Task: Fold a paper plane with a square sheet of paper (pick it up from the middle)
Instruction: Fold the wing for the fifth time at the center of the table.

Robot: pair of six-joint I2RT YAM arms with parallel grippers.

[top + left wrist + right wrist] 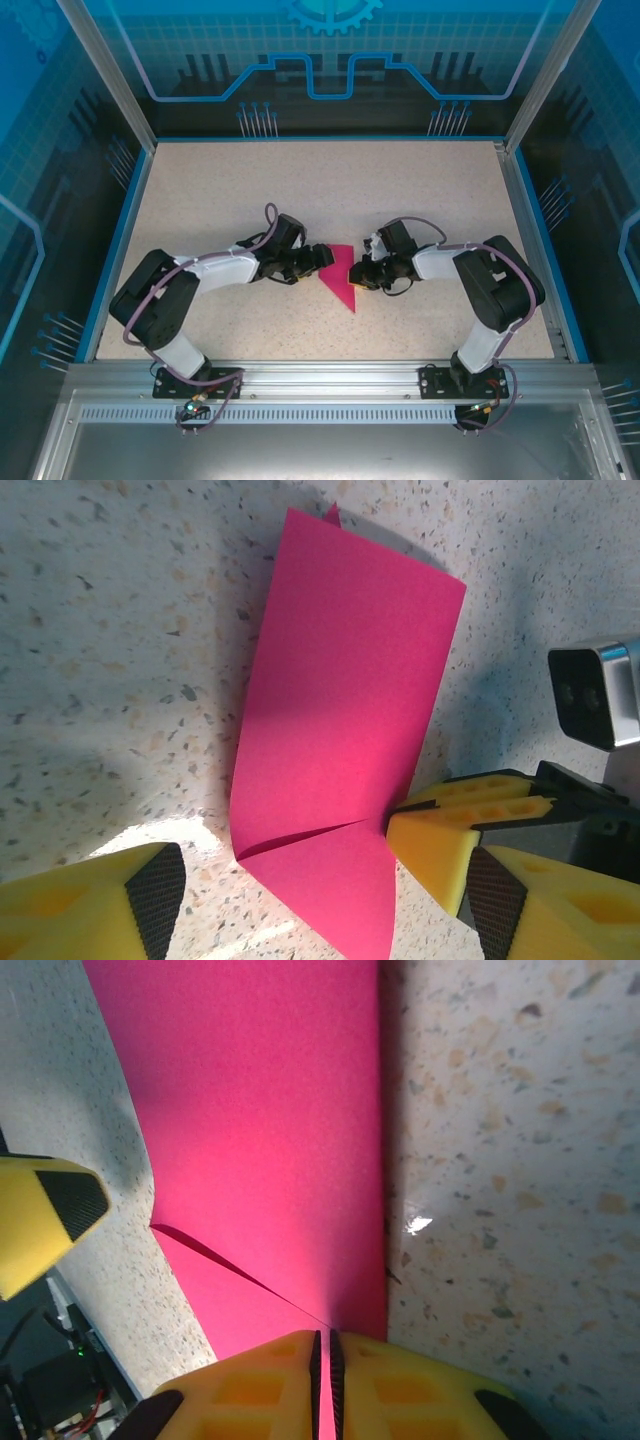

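The square sheet of paper (340, 275) is magenta pink and lies mid-table, folded into a narrow strip with a pointed near end, a rough paper plane form. A diagonal flap crosses it (340, 730). My right gripper (325, 1360) is shut on the paper's edge, right where the flap's crease ends (270, 1140). Its yellow fingers (450, 830) also appear in the left wrist view, pinching that edge. My left gripper (325, 900) is open, one finger on each side of the paper, and neither pad touches it. In the top view, the left gripper (318, 258) and the right gripper (358, 272) face each other across the paper.
The speckled beige table (330, 190) has a blue rim, with transparent blue walls on three sides. A metal rail (330, 380) at the near edge carries both arm bases. The right wrist's camera housing (600, 695) sits close to the paper's right side.
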